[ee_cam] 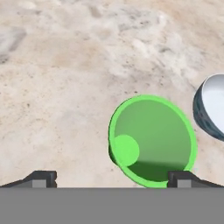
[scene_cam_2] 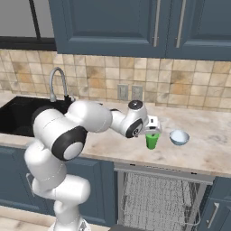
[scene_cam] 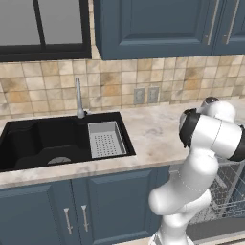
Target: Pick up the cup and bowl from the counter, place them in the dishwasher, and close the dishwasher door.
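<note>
White arm segments with dark joints are seen rising from the base at the lower left of the right base view, bent at the elbow and stretched toward three o'clock, so that the gripper [scene_cam_2: 152,129] is held pointing down directly above the cup [scene_cam_2: 152,141]. In the hand view the two dark fingertips [ee_cam: 43,178] are set wide apart, nothing is gripped between them, and the far-side tip sits just over the cup's rim. The cup [ee_cam: 151,141] is bright green, upright and open-mouthed, with a paler round floor seen inside it toward seven o'clock; it is viewed from above. At three o'clock from the cup, near but apart, the bowl [ee_cam: 211,106] is found, pale inside with a darker blue-grey outer wall. Both stand on the counter [scene_cam_2: 205,144], beige marbled stone. Below the counter edge the dishwasher [scene_cam_2: 158,198] is shown open, its light wire racks exposed. Farther off, at nine o'clock, the black sink [scene_cam: 57,139] and faucet [scene_cam: 79,98] are set before the tiled wall.
</note>
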